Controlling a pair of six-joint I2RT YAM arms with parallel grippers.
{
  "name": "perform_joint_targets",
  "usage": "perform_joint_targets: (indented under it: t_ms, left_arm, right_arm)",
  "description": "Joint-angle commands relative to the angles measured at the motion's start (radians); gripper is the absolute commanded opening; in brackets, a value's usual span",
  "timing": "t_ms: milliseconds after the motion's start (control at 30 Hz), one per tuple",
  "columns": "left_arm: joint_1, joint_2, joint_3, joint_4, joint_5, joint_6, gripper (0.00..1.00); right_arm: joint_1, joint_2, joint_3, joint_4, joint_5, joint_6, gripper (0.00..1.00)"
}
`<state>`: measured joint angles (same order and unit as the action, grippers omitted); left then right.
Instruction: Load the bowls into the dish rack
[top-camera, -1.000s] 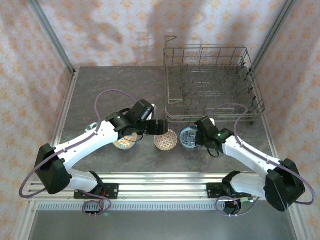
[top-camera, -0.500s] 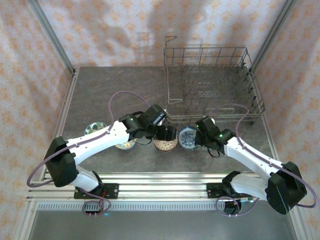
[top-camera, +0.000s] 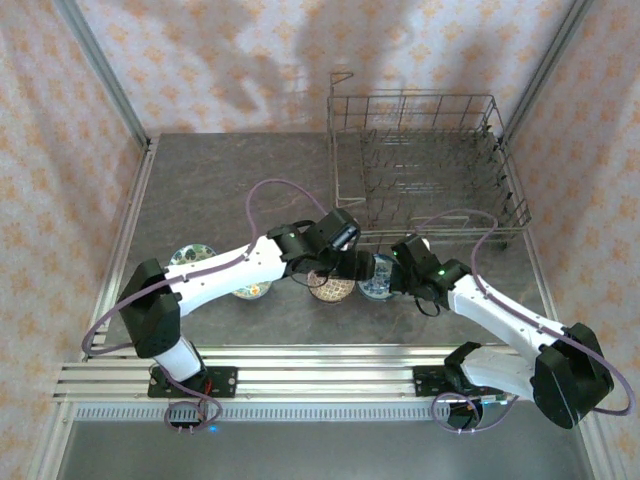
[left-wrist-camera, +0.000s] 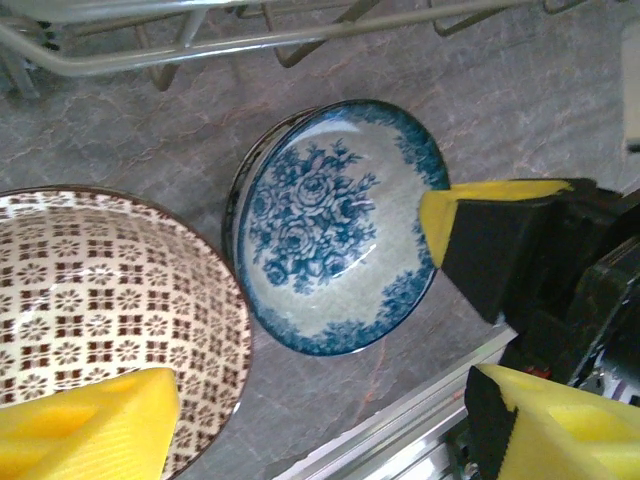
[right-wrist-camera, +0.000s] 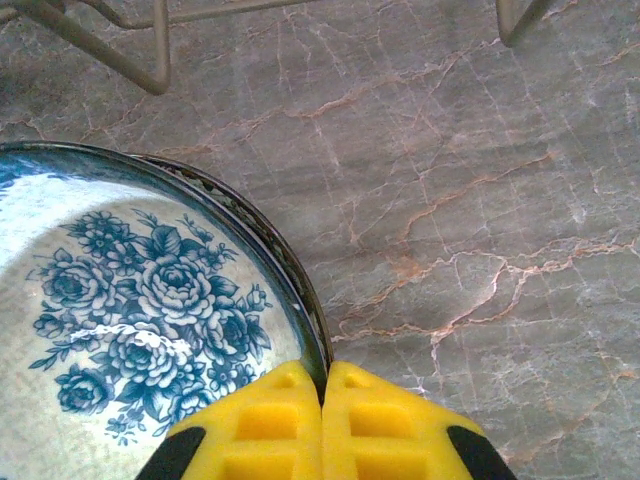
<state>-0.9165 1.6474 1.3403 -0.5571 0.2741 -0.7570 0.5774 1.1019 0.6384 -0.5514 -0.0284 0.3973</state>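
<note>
The blue-white bowl sits on the grey table in front of the dish rack. My right gripper is shut on its right rim, one pad inside and one outside. From the left wrist, the same bowl looks tipped, with the right gripper's yellow pad on its edge. Beside it lies the brown-patterned bowl. My left gripper hangs open above the gap between these two bowls, with nothing between its pads. An orange bowl and a green one lie further left.
The rack's lower wires run just behind the two bowls. A metal rail runs along the table's near edge. The two arms stand close together over the blue-white bowl. Patterned walls enclose the table.
My left arm has swung right to above the brown and blue-white bowls, its jaws narrowing slightly. The right gripper has stayed on the blue-white bowl's rim.
</note>
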Motion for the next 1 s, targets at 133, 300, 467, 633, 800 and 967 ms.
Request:
perform_joint_targets:
  t_ms: [133, 300, 467, 633, 800, 967]
  left_arm:
    - [-0.006, 0.068, 0.088, 0.013, 0.011, -0.031, 0.76]
    - [-0.006, 0.062, 0.082, 0.014, -0.007, -0.039, 0.76]
    - [-0.007, 0.036, 0.061, 0.017, -0.034, -0.048, 0.76]
    - [-0.007, 0.014, 0.041, 0.016, -0.059, -0.056, 0.76]
    - [-0.005, 0.013, 0.037, 0.006, -0.07, -0.067, 0.76]
    - [-0.001, 0.046, 0.073, -0.035, -0.076, -0.072, 0.76]
  right_arm:
    - [-0.015, -0.015, -0.025, 0.019, -0.017, 0.001, 0.02]
    - [-0.024, 0.012, -0.036, 0.06, -0.094, -0.016, 0.02]
    - [-0.012, 0.078, -0.016, 0.1, -0.162, -0.024, 0.02]
    - [0.002, 0.078, -0.008, 0.129, -0.189, -0.011, 0.02]
    - [0.013, 0.127, -0.008, 0.166, -0.214, 0.008, 0.02]
    - [0.014, 0.107, -0.016, 0.136, -0.16, 0.011, 0.02]
